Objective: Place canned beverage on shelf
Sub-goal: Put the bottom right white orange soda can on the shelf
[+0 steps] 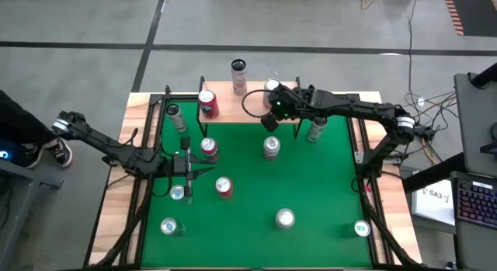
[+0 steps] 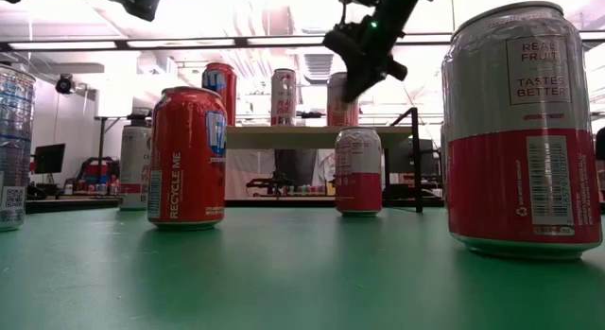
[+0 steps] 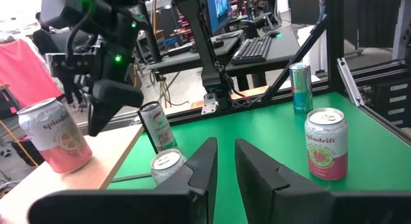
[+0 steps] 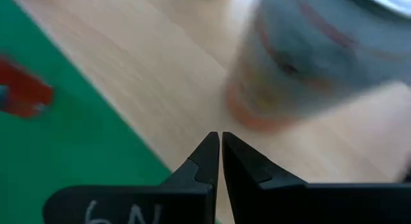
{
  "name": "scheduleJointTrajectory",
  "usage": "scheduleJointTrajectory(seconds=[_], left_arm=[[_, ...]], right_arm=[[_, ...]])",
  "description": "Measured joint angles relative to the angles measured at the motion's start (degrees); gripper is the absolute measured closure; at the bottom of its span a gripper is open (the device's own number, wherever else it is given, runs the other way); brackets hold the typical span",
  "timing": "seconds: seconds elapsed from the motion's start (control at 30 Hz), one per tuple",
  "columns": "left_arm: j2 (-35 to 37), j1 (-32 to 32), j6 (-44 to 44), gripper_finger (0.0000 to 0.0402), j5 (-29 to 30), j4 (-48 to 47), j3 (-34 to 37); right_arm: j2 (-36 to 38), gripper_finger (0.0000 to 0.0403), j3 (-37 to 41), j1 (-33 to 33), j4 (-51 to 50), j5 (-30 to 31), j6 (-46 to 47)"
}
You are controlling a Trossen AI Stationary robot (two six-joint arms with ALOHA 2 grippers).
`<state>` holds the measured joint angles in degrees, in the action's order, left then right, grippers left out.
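Note:
The shelf (image 1: 233, 108), a light wood top on thin black legs, stands at the table's far middle. A pink-and-silver can (image 1: 272, 86) stands upright on its right end; it also shows in the low view (image 2: 342, 103), the left wrist view (image 3: 54, 137) and, blurred, the right wrist view (image 4: 289, 63). A red can (image 1: 208, 102) and a white can (image 1: 238, 73) stand on the shelf too. My right gripper (image 4: 215, 144) is shut and empty above the shelf top (image 4: 160, 89), just short of the pink can. My left gripper (image 3: 225, 163) hovers at the table's left with a narrow gap, empty.
Several cans stand on the green table (image 1: 326, 185): silver ones (image 1: 271, 147) (image 1: 285, 218), red ones (image 1: 210, 149) (image 1: 224, 187), others near the left gripper (image 1: 177, 192) and the near corners (image 1: 362, 228). A pale silver can (image 1: 315, 130) stands by the shelf's right leg.

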<state>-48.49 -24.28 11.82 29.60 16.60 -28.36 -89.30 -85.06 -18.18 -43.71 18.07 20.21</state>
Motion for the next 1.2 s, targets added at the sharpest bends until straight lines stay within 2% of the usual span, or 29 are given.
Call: scheduleJointTrajectory(seconds=[0.43,0.8,1.2], left_arm=[[0.0,0.0,0.2,0.0364,0.0,0.0,0.0],[0.0,0.0,0.3,0.0364,0.0,0.0,0.0],[0.0,0.0,0.3,0.0364,0.0,0.0,0.0]], right_arm=[[-0.6,0.0390,0.0,-2.9,3.8,1.5,-2.2],[-1.7,0.0390,0.0,-1.8,4.7,1.4,-0.8],[-4.3,0.0390,0.0,-3.5,7.6,1.7,-3.5]])
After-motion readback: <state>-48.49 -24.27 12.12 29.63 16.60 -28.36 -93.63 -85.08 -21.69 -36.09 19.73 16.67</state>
